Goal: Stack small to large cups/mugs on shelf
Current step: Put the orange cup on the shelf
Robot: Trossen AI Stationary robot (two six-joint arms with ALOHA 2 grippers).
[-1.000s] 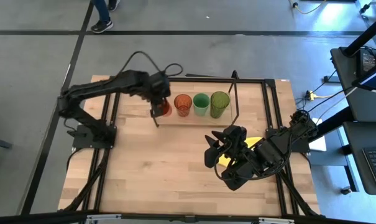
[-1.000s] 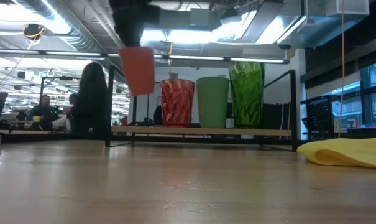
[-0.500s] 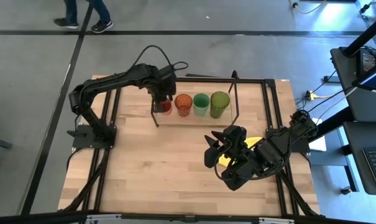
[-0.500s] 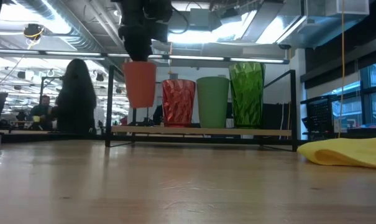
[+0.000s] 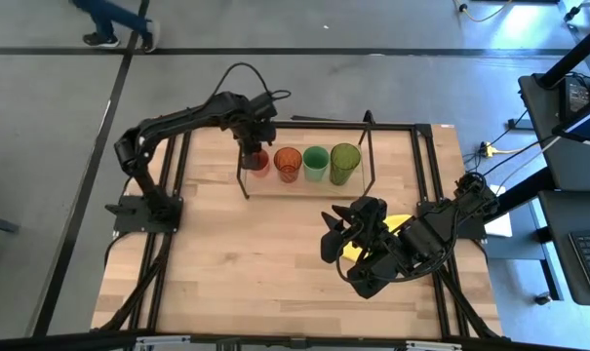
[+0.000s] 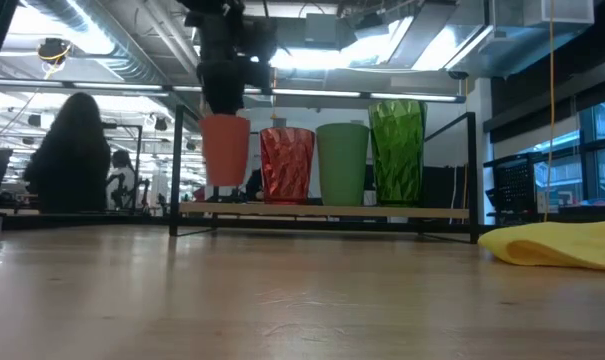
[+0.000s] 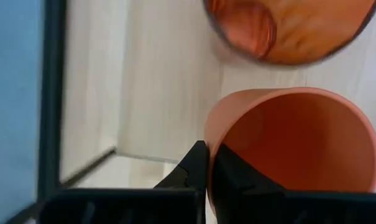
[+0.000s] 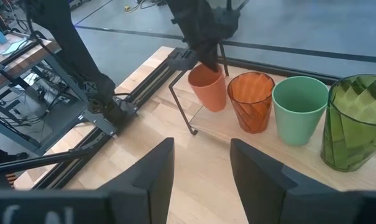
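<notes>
Three tumblers stand on their bases in a row on the shelf's wooden board [image 5: 304, 185]: translucent orange-brown [image 5: 288, 164], bright green [image 5: 316, 163], olive-green [image 5: 344, 163]. My left gripper [image 5: 255, 156] is shut on the orange-red cup [image 6: 225, 150] over the shelf's left end, close beside the translucent cup [image 6: 286, 165]. In the low view the cup's base hangs a little above the board [image 6: 322, 211]. My right gripper [image 5: 335, 234] is open and empty over the table's right half, pointing at the shelf. My left gripper holds the orange-red cup by its rim [image 7: 207, 134], one finger [image 7: 232, 177] inside the cup and one finger [image 7: 195, 163] outside. The fingers come from above, pointing down. The cup hangs upright below them, mouth up, its base just clear of the shelf board.
A yellow cloth [image 6: 552, 245] lies on the table at the right, under my right arm. The shelf's thin black frame [image 5: 243, 180] rises at both ends of the board. A person [image 6: 72, 150] moves in the room behind. The table's near half is bare wood [image 5: 255, 263].
My left gripper has gone down with the orange-red cup and a little toward the translucent cup. The cup has come upright in the hold and now hangs level with the row, close above the board's left end.
</notes>
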